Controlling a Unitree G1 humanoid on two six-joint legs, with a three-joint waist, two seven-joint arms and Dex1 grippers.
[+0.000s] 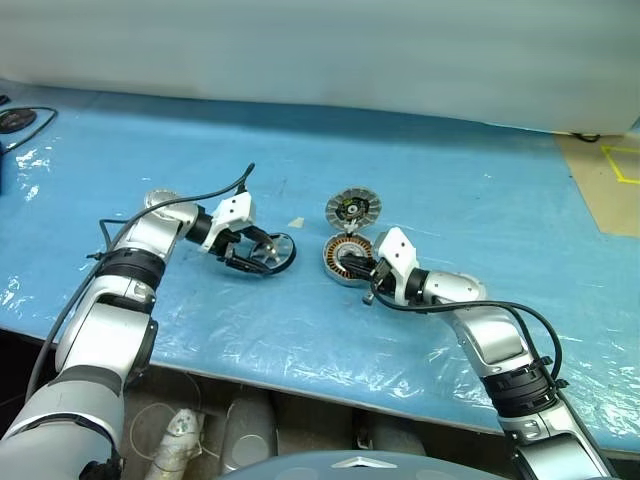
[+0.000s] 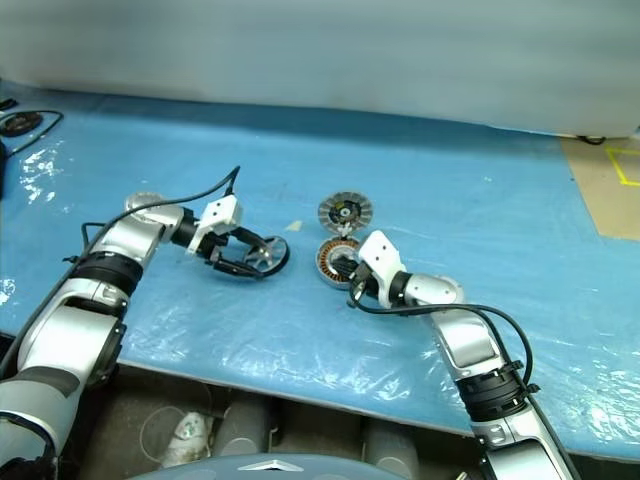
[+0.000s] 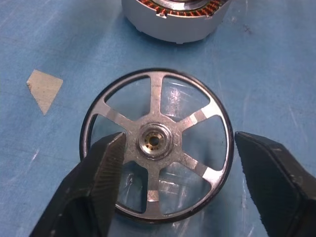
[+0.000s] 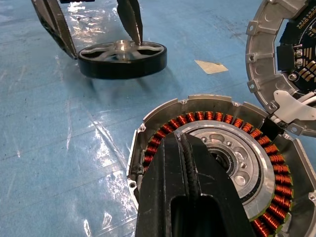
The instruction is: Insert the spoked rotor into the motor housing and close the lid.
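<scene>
The spoked rotor (image 3: 155, 143), a dark-rimmed wheel with silvery spokes, is held tilted above the blue table left of the motor housing (image 1: 346, 259). My left gripper (image 3: 178, 140) holds it, one finger (image 3: 98, 182) above the spokes inside the rim and the other (image 3: 276, 182) outside the rim. The housing (image 4: 217, 148) shows its ring of copper windings. My right gripper (image 4: 183, 140) is shut and empty, with its tip over the housing's inside. The ribbed silver lid (image 1: 352, 210) stands open right behind the housing, touching its rim.
A small paper scrap (image 1: 297, 223) lies between rotor and lid. A black cable and a dark round object (image 1: 18, 120) sit at the far left. Brown board with yellow tape (image 1: 612, 185) borders the mat on the right. The table's front edge (image 1: 300, 375) runs close below both arms.
</scene>
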